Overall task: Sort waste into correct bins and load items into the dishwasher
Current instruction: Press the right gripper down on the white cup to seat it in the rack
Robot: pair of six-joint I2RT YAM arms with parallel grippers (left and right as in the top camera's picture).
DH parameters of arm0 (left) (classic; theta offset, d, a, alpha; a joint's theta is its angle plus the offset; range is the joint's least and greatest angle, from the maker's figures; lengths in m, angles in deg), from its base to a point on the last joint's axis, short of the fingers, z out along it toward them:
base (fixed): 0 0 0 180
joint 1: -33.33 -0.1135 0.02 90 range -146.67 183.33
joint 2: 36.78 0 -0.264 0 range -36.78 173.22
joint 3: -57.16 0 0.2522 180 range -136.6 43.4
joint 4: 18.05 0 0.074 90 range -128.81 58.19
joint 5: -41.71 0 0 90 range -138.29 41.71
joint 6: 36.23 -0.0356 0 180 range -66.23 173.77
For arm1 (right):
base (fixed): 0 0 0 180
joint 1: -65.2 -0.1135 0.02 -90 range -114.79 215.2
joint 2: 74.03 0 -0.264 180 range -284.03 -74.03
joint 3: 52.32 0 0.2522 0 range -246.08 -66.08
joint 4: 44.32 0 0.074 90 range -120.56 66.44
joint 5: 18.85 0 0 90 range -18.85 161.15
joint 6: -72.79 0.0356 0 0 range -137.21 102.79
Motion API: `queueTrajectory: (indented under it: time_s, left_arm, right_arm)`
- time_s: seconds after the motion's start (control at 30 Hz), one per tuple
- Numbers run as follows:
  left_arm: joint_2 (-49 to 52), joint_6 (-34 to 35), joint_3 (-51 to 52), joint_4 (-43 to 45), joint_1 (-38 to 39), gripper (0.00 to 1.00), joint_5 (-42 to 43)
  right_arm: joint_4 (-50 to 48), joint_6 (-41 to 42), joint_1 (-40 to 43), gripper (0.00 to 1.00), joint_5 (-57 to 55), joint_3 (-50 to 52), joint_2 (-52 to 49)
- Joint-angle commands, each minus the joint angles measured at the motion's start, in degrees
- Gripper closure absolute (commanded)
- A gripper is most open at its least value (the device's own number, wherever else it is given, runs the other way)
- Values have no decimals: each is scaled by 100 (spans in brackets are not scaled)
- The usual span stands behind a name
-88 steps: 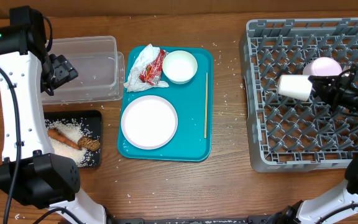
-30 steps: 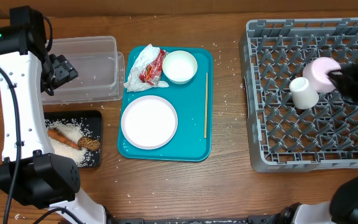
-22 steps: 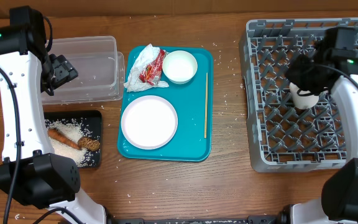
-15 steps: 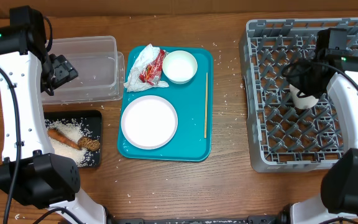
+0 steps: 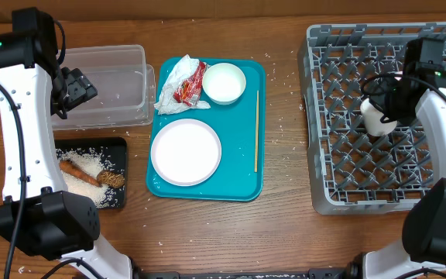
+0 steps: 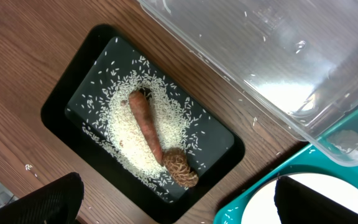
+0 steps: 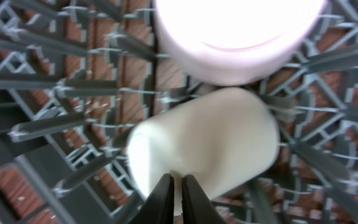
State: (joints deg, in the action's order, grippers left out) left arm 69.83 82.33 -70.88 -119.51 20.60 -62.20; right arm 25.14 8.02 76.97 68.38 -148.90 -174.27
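Observation:
The small white cup lies in the grey rack, next to a light pink bowl. My right gripper hangs just over the cup, its fingers closed together with nothing between them. My left gripper is open and empty above the black tray, which holds the carrot, the brown lump and rice. The clear tub is empty. The napkin, red wrapper, second bowl, plate and stick lie on the teal tray.
Loose rice grains are scattered on the wooden table around the trays. The rack's upright pegs stand close around the cup. The right arm crosses the rack's right side.
The right gripper let the cup down into the rack, then swung round over it and now hangs shut just above it. The left arm has not moved.

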Motion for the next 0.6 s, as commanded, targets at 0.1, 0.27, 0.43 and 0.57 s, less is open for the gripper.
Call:
queueTrajectory:
  time_s: [0.1,0.27,0.43,0.57]
  left_arm:
    - [-96,-24,-94,-2,37,0,4]
    - [-96,-24,-94,-2,37,0,4]
    - [-96,-24,-94,-2,37,0,4]
    - [-96,-24,-94,-2,37,0,4]
  right_arm:
    - [133,85,411,92,-317,-101,-7]
    - [476,94,466,96,138,-516,39]
    - [422,-494,151,95,1014,-833,155]
    - [407,-533,-232,90,466,-813,46]
